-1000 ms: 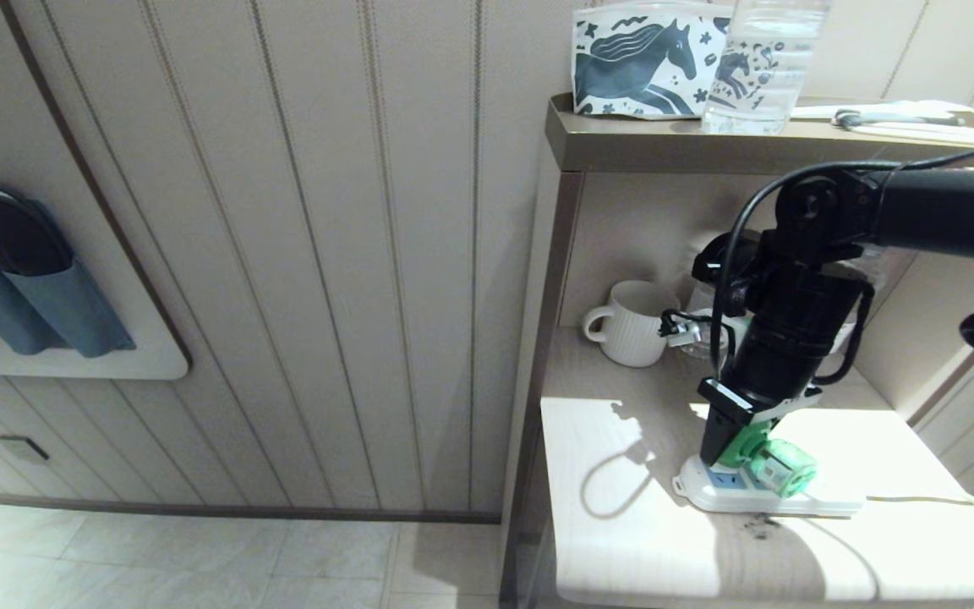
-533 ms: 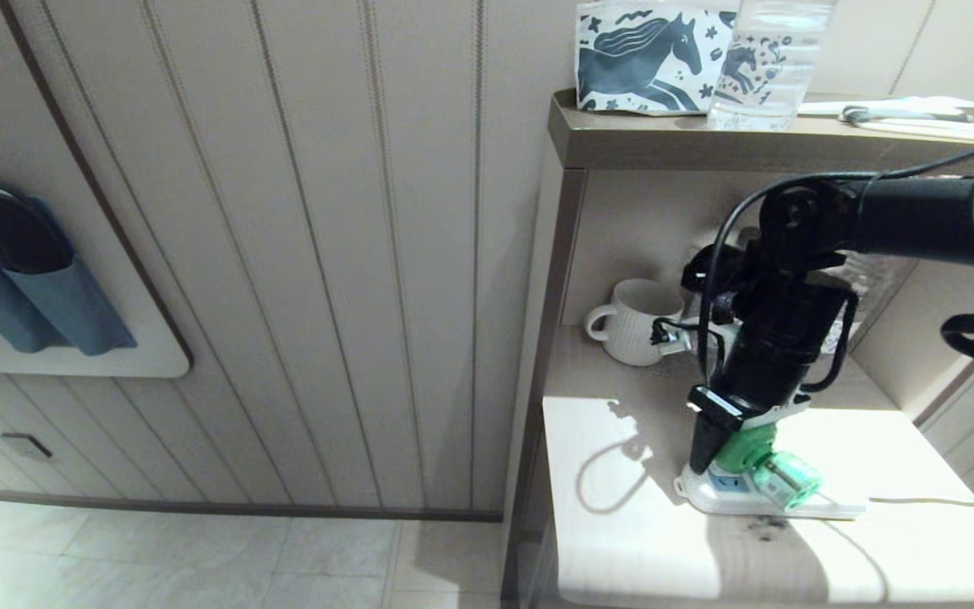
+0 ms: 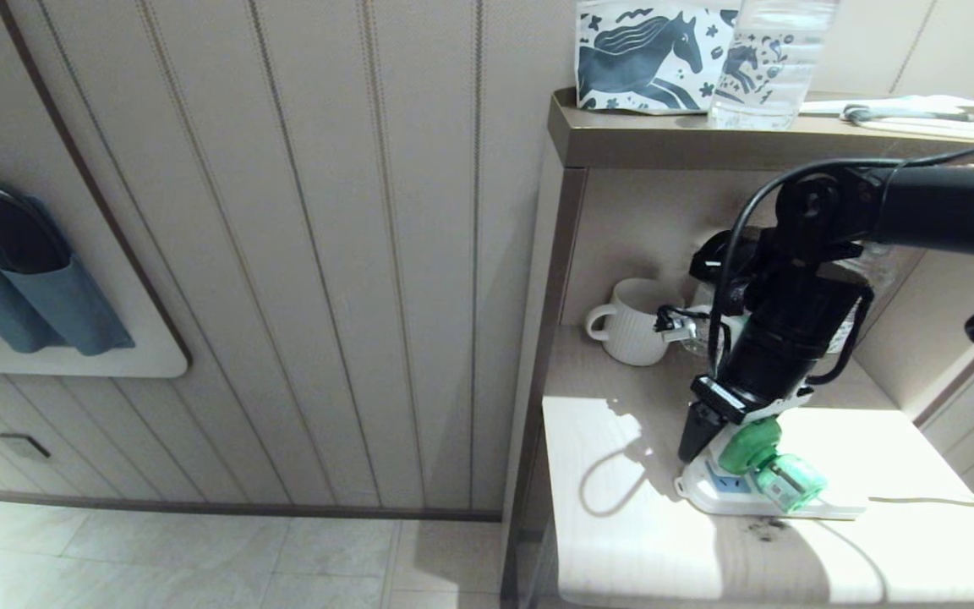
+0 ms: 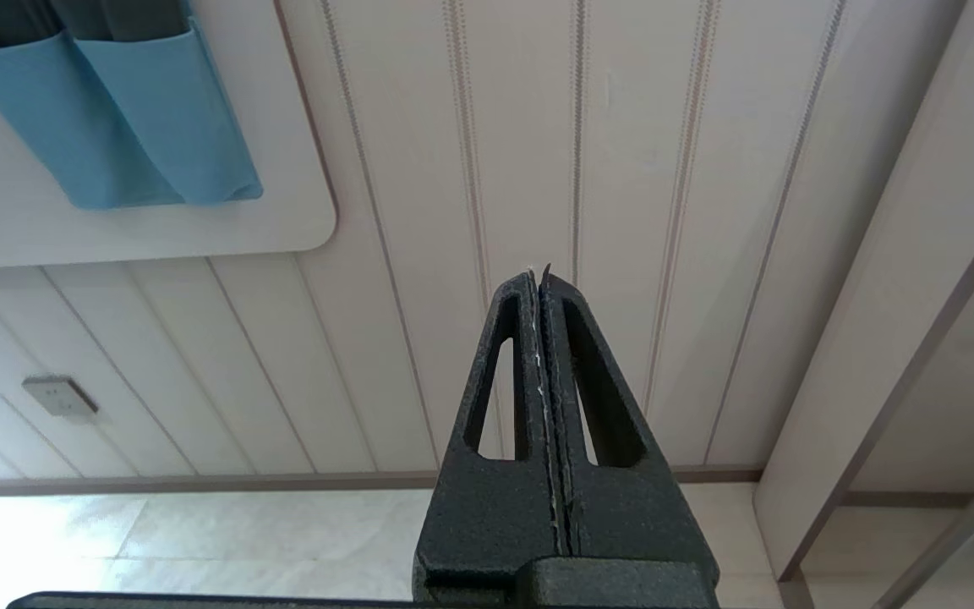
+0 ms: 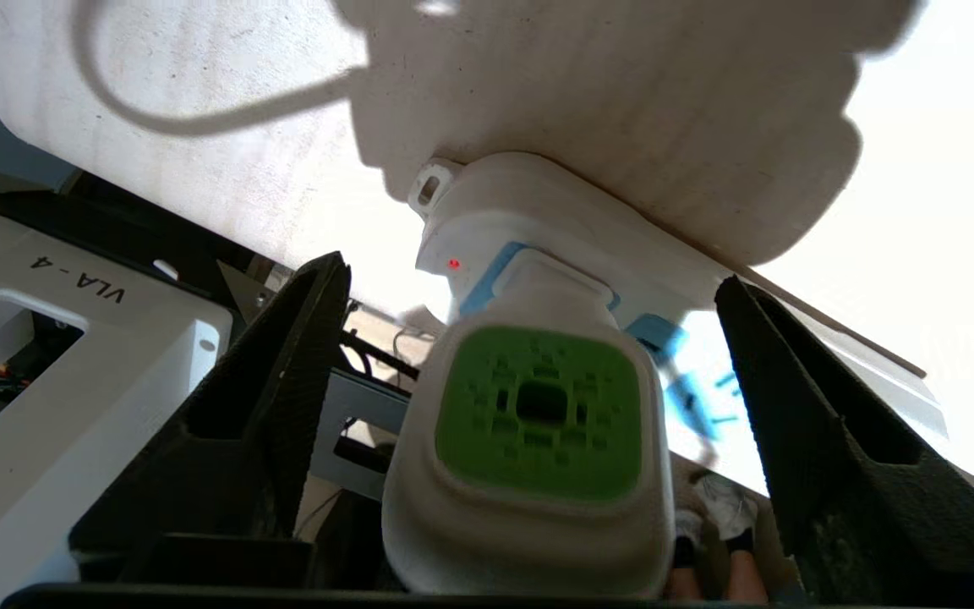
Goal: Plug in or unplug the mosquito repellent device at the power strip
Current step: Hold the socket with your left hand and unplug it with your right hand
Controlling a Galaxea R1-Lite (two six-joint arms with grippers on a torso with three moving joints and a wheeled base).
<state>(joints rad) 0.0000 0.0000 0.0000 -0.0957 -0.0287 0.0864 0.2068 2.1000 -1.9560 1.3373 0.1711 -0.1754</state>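
The right gripper (image 5: 529,381) stands released around the repellent device (image 5: 533,457), seated in the power strip (image 5: 538,220). Device likely light, rigid; grasp its white head sides.

My right fingers (image 5: 825,457) look like rough, matt black plastic with a grainy skin. The mosquito repellent device (image 5: 538,448) between them has a smooth white plastic shell with a matt green centre, and the power strip (image 5: 555,220) is smooth white plastic too. The counter (image 3: 622,541) beneath is pale wood grain, matt; the mug (image 3: 632,323) behind looks ribbed white ceramic.
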